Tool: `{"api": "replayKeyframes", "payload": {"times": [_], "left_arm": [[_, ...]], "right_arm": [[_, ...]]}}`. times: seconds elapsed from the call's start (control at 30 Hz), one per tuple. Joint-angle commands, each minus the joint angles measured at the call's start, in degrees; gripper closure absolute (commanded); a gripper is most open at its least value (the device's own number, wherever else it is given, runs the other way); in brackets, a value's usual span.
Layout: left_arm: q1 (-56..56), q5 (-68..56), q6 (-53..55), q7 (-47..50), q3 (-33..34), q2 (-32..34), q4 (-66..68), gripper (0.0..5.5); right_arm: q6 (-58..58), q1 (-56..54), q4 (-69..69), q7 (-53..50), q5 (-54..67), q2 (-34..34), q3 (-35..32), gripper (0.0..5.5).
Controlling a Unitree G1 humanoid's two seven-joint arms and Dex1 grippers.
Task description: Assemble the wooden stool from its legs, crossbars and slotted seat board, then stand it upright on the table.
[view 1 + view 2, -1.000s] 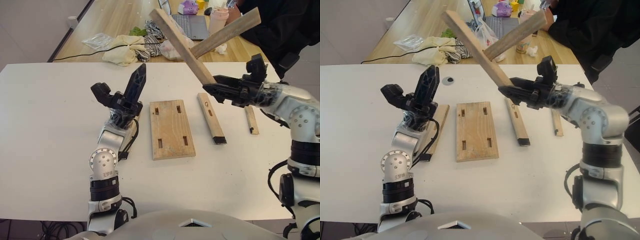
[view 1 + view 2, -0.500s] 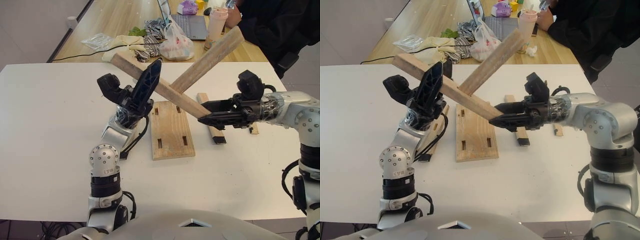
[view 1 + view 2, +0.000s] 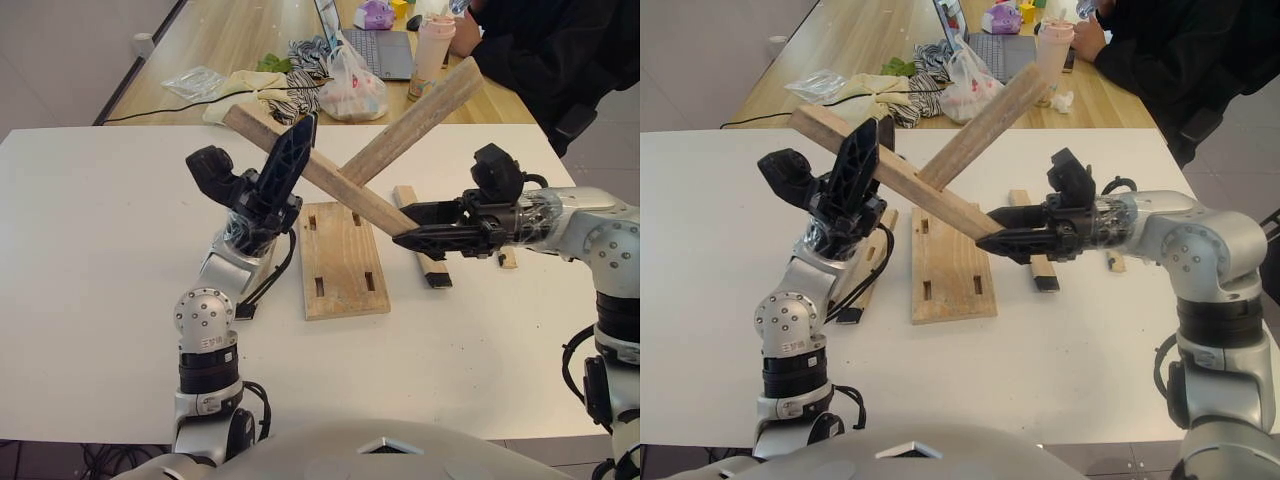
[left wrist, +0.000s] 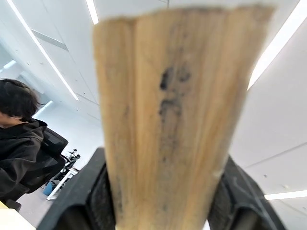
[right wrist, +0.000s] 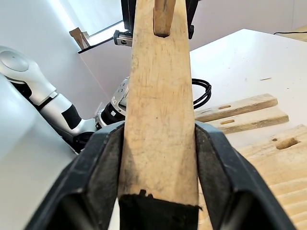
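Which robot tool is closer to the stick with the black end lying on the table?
Right. The right tool hangs high above that stick, gripping the crossed wooden pieces. The left tool holds their other end, beyond the seat board.

Left wrist view's leg (image 4: 163, 120) is blurred and cropped.

One slotted seat board (image 3: 343, 258) lies on the tabletop (image 3: 90, 250), cut with four slots. Two wooden pieces are joined in a cross above it: one held leg (image 3: 380, 209) and one crossing piece (image 3: 425, 112). One loose leg (image 3: 432, 267) and one thin crossbar (image 3: 508, 258) lie to the board's right, two slotted pieces (image 5: 249, 119) side by side to its left.
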Motion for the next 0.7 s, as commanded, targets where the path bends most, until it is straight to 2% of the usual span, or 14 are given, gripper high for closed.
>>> {"api": "replayKeyframes", "payload": {"times": [0.03, 0.13, 0.17, 0.27, 0.33, 0.47, 0.7], "left_arm": [[-3.53, 0.84, -2.68, 0.15, 3.90, 2.26, 1.18, 3.47], [-4.69, 3.48, -2.47, -2.00, 7.08, 8.92, 2.62, 3.47], [-4.49, 6.16, -1.98, -3.65, 7.04, 12.52, 3.14, 3.47], [-3.13, 12.87, -1.20, -8.12, 5.36, 19.85, 3.87, 3.47], [-2.22, 15.77, -1.11, -10.30, 4.50, 22.39, 4.38, 3.47], [-0.59, 20.01, -1.32, -13.16, 1.89, 23.98, 4.83, 3.47], [1.55, 26.18, -2.34, -16.05, -1.51, 24.60, 6.55, 3.47]], "right_arm": [[-4.00, 0.97, 2.07, -1.99, -7.29, -0.86, 4.92, 2.43], [-12.06, 2.47, 8.81, -3.95, -19.37, -2.67, 11.38, 2.39], [-14.68, 2.29, 12.88, -6.06, -22.88, -1.99, 11.97, 2.54], [-21.16, -0.45, 24.23, -13.96, -29.29, 1.75, 9.69, 2.88], [-25.64, -3.36, 31.93, -20.47, -31.99, 4.19, 6.65, 3.26], [-31.64, -6.97, 40.29, -27.04, -33.83, 6.76, 1.73, 3.89], [-36.43, -8.39, 45.10, -29.09, -36.70, 8.10, 0.38, 5.00]]}}
